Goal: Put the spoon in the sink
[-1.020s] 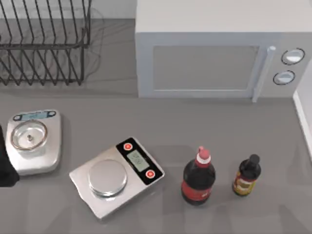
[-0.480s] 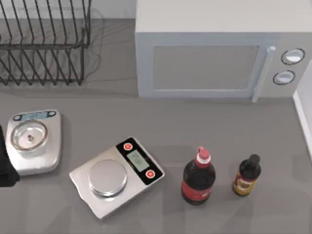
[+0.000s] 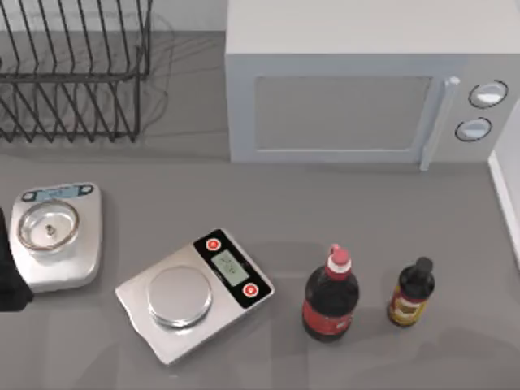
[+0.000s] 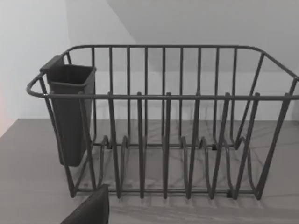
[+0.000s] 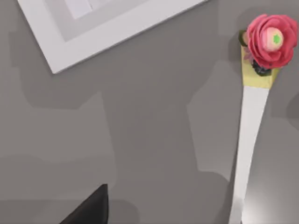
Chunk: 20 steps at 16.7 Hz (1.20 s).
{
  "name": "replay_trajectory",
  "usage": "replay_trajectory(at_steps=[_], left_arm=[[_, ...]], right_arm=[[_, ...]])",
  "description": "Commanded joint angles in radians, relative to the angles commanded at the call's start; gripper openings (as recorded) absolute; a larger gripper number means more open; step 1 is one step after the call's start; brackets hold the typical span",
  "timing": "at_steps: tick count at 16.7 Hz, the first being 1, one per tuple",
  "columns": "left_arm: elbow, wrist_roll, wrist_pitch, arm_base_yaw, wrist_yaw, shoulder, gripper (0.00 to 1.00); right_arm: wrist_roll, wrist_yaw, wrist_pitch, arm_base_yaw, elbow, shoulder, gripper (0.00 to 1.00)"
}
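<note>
The spoon [image 5: 250, 135] lay flat on the grey worktop [image 5: 149, 121] beneath the right wrist camera, its handle topped by a pink rose ornament [image 5: 272, 39], a white sink corner [image 5: 112, 28] nearby; whether the right claw was wide or narrow could not be told. The left arm sat parked at the worktop's left edge facing the dish rack [image 4: 163, 121]; its claw's state could not be told either. The likely risk was a thin, flat handle slipping from a shallow pinch; a grasp near the bulky rose might tip the spoon.
</note>
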Motion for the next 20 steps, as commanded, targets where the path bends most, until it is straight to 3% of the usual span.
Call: replay_trajectory(at_steps=[5,12,15,20], left_arm=[[0.000,0.000,0.000,0.000,0.000,0.000,1.00],[0.000,0.000,0.000,0.000,0.000,0.000,1.00],[0.000,0.000,0.000,0.000,0.000,0.000,1.00],[0.000,0.000,0.000,0.000,0.000,0.000,1.00]], right_arm=[[0.064,0.000,-0.183,-0.044,0.159,0.229,1.00],[0.072,0.000,-0.202,-0.046,0.176,0.254,1.00],[0.075,0.000,-0.133,-0.048,0.136,0.287,1.00],[0.077,0.000,0.142,-0.048,-0.002,0.412,1.00]])
